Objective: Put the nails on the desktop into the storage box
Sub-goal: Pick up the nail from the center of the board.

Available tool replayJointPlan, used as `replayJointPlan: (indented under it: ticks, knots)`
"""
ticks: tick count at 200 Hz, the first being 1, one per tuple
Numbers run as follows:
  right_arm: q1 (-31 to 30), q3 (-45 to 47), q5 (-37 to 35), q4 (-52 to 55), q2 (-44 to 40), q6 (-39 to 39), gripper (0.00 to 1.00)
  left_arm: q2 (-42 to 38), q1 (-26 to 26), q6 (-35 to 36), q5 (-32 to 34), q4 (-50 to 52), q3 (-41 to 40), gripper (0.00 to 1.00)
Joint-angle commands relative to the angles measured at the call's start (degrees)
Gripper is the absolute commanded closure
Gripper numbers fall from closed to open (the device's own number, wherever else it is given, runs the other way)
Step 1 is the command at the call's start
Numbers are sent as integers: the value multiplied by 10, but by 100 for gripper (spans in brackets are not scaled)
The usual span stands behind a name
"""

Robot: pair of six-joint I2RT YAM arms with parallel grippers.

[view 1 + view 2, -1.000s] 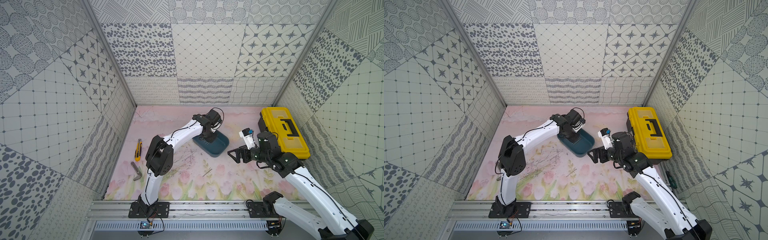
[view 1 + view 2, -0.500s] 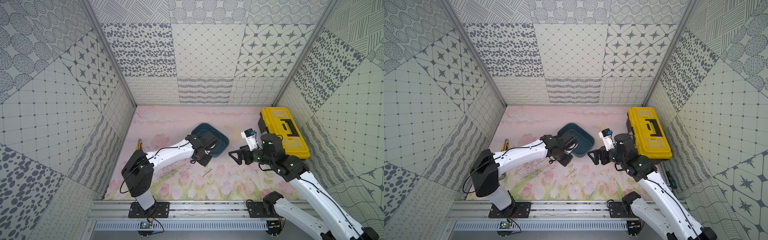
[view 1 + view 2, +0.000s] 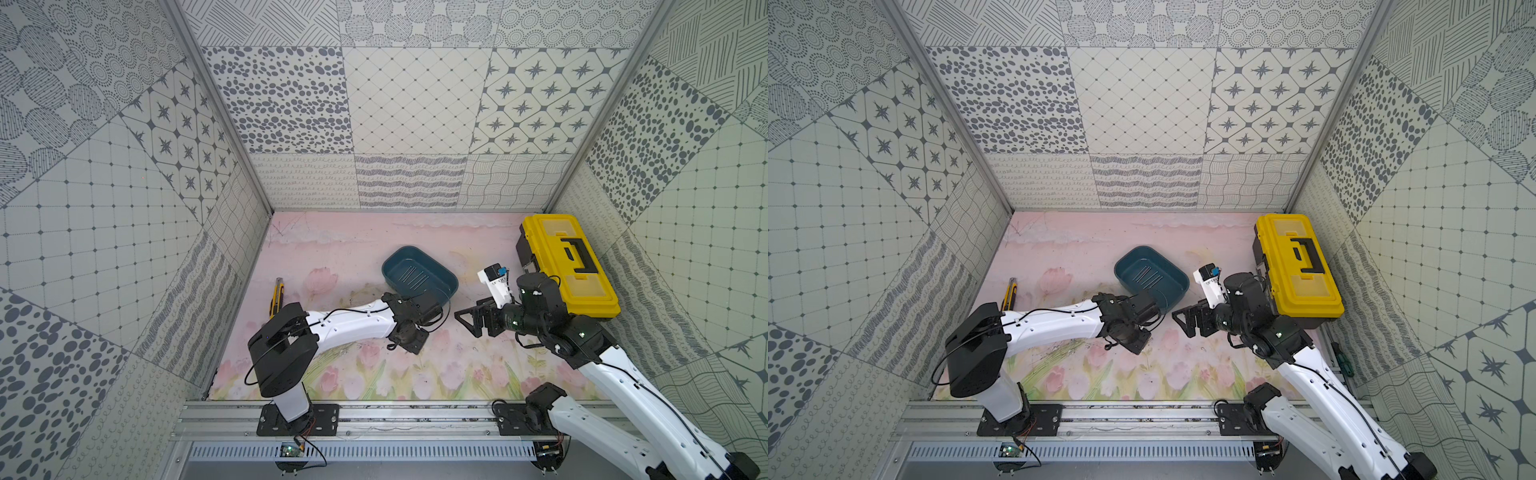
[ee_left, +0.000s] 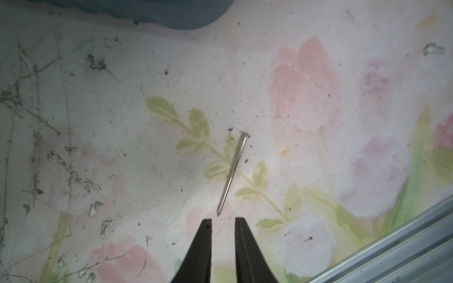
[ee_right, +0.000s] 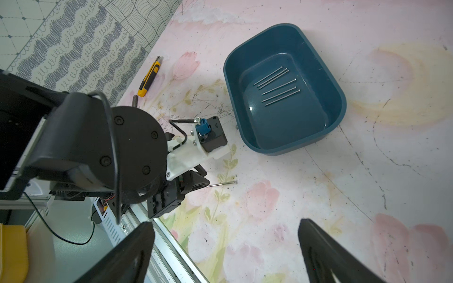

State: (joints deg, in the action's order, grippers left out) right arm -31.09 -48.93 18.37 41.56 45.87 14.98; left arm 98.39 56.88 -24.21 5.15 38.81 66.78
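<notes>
Scuffed pink tulip-print worktop [image 3: 353, 249], patterned grey-tile walls [image 3: 407, 124].
Left fingers [image 4: 201, 245] barely apart, empty, one thin metal nail [image 4: 232, 172] lying flat just ahead; five nails [image 5: 279, 87] in glossy teal round-cornered storage box [image 5: 294, 144]; right fingers [image 5: 323, 250] spread wide, empty.

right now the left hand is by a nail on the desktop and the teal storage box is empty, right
No, the storage box isn't empty: the right wrist view shows five nails lying in it. The left hand is indeed by a nail on the desktop.
</notes>
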Motion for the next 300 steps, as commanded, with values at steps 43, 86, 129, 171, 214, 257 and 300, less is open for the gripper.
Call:
replayJointPlan:
  ticks: [43, 86, 129, 171, 214, 257, 300]
  knots:
    - [-7, 11, -13, -13, -5, 12, 3, 40, 4, -30, -10, -44, 5, 81]
    - [-7, 11, -13, -14, -4, 12, 3, 52, 5, -22, -19, -67, 3, 82]
    - [-7, 12, -14, -14, -3, 12, 3, 64, 5, 15, -9, -60, 9, 82]
    - [-7, 11, -15, -14, -4, 12, 3, 68, 5, 51, 10, -37, 20, 82]
    - [-7, 9, -17, -13, -2, 13, 3, 75, 5, 74, 8, -25, 29, 81]
    - [-7, 8, -19, -11, -3, 14, 3, 83, 4, 88, 4, -19, 34, 79]
    - [-7, 7, -20, -10, -5, 14, 3, 93, 0, 98, -2, -13, 41, 79]
